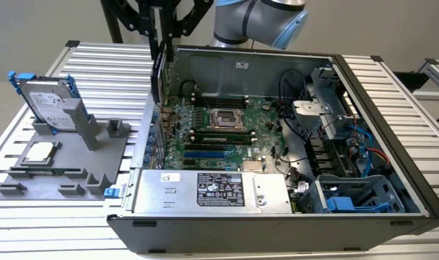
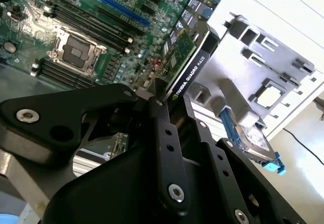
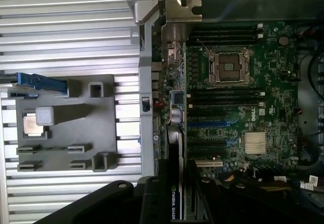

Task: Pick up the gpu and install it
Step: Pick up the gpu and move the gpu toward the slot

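Note:
The gpu is a thin black card that hangs on edge above the open computer case's wall on the exterior view's left. My gripper is shut on its upper end. In the second wrist view the gpu shows a green board face and a black labelled edge sticking out from the gripper. In the first wrist view the gpu lies over the case's rear edge, beside the motherboard and its blue slot.
The motherboard lies flat in the open case, with a power supply at the front and drive cages on the exterior view's right. A grey fixture beside the case holds a hard drive and a CPU chip.

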`<state>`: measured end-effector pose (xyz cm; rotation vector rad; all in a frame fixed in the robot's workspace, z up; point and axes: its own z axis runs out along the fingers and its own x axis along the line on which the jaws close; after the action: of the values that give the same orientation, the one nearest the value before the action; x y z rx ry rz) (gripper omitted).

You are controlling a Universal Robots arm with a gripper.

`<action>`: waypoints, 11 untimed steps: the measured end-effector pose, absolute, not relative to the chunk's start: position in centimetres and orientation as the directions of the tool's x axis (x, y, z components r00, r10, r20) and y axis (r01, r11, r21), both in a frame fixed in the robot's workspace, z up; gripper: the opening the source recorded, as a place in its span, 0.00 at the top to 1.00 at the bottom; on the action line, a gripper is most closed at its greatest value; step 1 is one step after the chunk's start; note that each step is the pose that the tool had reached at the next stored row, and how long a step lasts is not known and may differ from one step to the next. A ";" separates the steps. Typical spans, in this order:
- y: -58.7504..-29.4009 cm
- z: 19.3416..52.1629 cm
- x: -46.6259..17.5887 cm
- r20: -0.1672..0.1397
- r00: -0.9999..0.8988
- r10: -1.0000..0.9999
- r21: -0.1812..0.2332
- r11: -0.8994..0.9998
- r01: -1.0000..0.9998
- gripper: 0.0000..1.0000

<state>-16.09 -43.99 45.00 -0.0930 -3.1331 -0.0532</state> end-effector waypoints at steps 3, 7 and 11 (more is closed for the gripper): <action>-43.9 45.0 -15.9 0.008 -0.998 0.059 0.034 0.998 0.059 1.00; -43.8 45.0 -15.5 0.008 -0.998 0.059 0.034 0.998 0.059 1.00; -43.8 45.0 -15.2 0.008 -0.998 0.059 0.034 0.998 0.059 1.00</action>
<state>-15.19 -43.77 45.00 -0.0930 -3.1331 -0.0532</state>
